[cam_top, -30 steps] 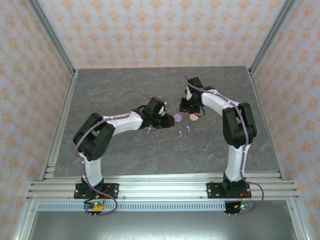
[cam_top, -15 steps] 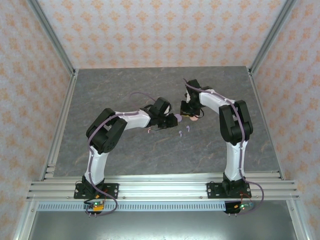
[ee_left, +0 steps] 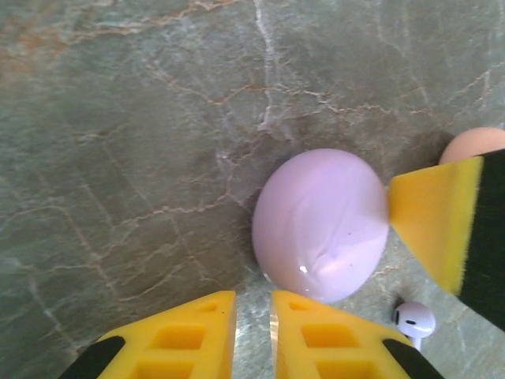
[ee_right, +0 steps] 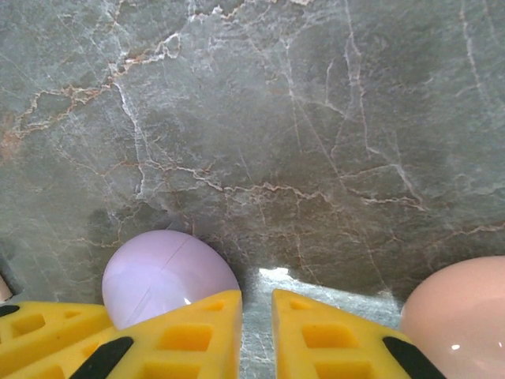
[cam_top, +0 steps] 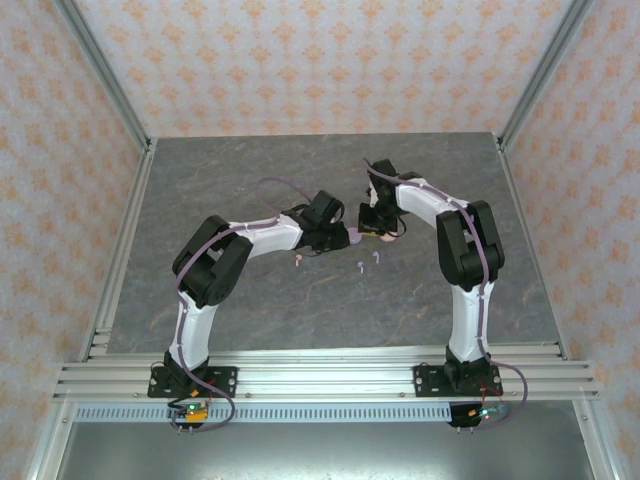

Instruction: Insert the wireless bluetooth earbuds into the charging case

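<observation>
On grey marbled tabletop, floral-papered walls around, left gripper and right gripper closed, empty

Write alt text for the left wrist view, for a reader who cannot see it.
A smooth lilac egg-shaped plastic case lies on the grey marbled tabletop, a yellow wedge-shaped pad touching its right side. Below it the left arm's yellow jaws stand nearly shut; a small pale lilac earbud lies at lower right.
</observation>
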Available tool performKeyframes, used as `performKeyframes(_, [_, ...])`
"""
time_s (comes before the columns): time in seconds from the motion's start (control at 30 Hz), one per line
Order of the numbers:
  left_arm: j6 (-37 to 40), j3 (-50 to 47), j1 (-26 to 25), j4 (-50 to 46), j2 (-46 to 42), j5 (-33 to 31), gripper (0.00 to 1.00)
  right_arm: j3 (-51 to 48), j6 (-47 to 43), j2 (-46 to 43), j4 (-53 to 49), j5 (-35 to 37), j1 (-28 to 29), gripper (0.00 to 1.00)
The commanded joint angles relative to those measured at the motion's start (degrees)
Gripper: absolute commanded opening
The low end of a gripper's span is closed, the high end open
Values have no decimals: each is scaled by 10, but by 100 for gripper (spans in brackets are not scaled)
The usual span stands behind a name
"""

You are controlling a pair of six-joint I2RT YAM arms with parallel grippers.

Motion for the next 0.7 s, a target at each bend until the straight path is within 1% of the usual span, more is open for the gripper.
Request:
performKeyframes(0.0, [-2, 17, 1, -31, 8, -34, 20, 5, -6, 9, -23, -12, 3, 19])
performKeyframes(0.2, [-7, 19, 12, -48, 6, -62, 20, -1, -9, 5, -27, -32, 7, 19])
performKeyframes(0.3, [-9, 14, 19, -46, 3, -66, 20, -1, -10, 2, -29, -34, 11, 19])
performKeyframes(0.57, [-3, 15, 34, -47, -6, -58, 23, -3, -9, -19, -36, -38, 10, 19])
performKeyframes(0.67, [7, 12, 37, -45, -18, -44, 23, -4, -6, -33, -34, -31, 11, 19])
